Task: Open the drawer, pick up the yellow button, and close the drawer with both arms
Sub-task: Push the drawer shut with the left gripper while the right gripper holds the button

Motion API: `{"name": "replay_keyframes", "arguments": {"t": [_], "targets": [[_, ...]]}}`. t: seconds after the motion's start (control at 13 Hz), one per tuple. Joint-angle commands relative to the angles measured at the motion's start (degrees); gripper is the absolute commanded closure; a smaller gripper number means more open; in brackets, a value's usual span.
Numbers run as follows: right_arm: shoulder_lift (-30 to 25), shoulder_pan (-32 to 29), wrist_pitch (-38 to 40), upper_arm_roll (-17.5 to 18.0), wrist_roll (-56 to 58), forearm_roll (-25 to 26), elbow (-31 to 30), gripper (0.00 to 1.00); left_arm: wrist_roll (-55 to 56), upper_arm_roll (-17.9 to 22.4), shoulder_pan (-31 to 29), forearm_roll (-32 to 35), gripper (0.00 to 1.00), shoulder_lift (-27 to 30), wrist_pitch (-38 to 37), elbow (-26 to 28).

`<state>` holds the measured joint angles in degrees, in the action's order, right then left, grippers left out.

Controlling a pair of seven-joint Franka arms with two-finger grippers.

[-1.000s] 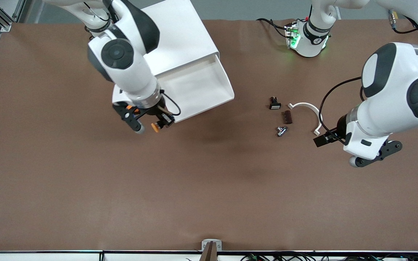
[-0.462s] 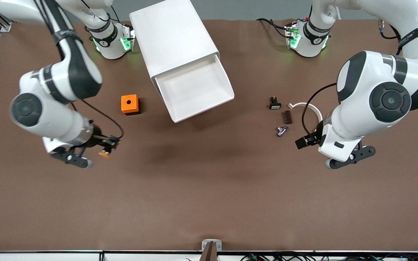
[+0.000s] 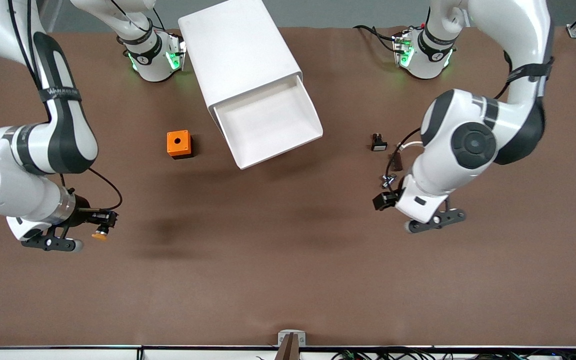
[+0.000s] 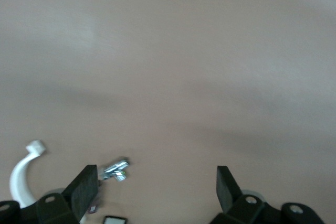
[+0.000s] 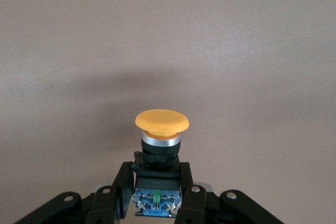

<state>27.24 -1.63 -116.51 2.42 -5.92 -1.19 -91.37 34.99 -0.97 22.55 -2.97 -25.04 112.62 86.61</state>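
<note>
The drawer (image 3: pixel 274 121), uppermost in the white cabinet (image 3: pixel 238 50), stands pulled out, and its tray looks bare. My right gripper (image 3: pixel 99 227) (image 5: pixel 156 176) is shut on the button (image 3: pixel 100 234) (image 5: pixel 161 121). Its fingers (image 5: pixel 122 183) clamp the black and blue body, and the orange-yellow cap points away from the hand. It hangs over bare table toward the right arm's end. My left gripper (image 3: pixel 433 219) (image 4: pixel 155 184) is open with nothing between its fingers (image 4: pixel 84 190). It hangs over the table beside the small loose parts.
An orange cube with a hole (image 3: pixel 178 144) sits beside the cabinet. Toward the left arm's end lie a black white-faced button (image 3: pixel 378 143) (image 4: pixel 114 220), a metal piece (image 3: pixel 387 180) (image 4: pixel 116 169), a brown strip (image 3: pixel 394 161) and a white curved clip (image 3: pixel 408 146) (image 4: pixel 23 174).
The right arm has carried the button away from the drawer, out toward its own end of the table. The left arm has swung in over the small parts. The drawer has stayed out.
</note>
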Motion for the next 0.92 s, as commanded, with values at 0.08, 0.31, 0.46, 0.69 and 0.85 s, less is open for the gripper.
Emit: {"name": "replay_keyframes", "arguments": {"t": [0.08, 0.31, 0.46, 0.69, 0.85], "targets": [[5.35, 0.49, -2.31, -5.40, 15.80, -8.55, 0.58, 0.96, 12.60, -6.48, 1.87, -0.63, 0.00, -1.56, 5.50, 2.52], [8.87, 0.23, -3.37, -7.34, 21.83, -9.80, 0.76, 0.96, 24.66, -7.55, 6.27, -0.29, 0.00, -5.02, 5.51, 1.90], [10.45, 0.23, -5.38, -7.87, 23.40, -9.53, 0.49, 0.96, 27.13, -8.51, 8.11, -1.07, 0.00, -5.11, 5.42, 1.99], [13.09, -0.74, -7.50, -7.96, 26.57, -9.44, 0.49, 0.96, 33.81, -8.61, 12.86, -1.16, 0.00, -6.24, 5.33, 1.99], [13.54, -0.65, -7.85, -7.96, 26.23, -9.53, 0.49, 0.95, 35.14, -8.61, 14.80, -1.33, 0.00, -6.95, 5.33, 1.73]]}}
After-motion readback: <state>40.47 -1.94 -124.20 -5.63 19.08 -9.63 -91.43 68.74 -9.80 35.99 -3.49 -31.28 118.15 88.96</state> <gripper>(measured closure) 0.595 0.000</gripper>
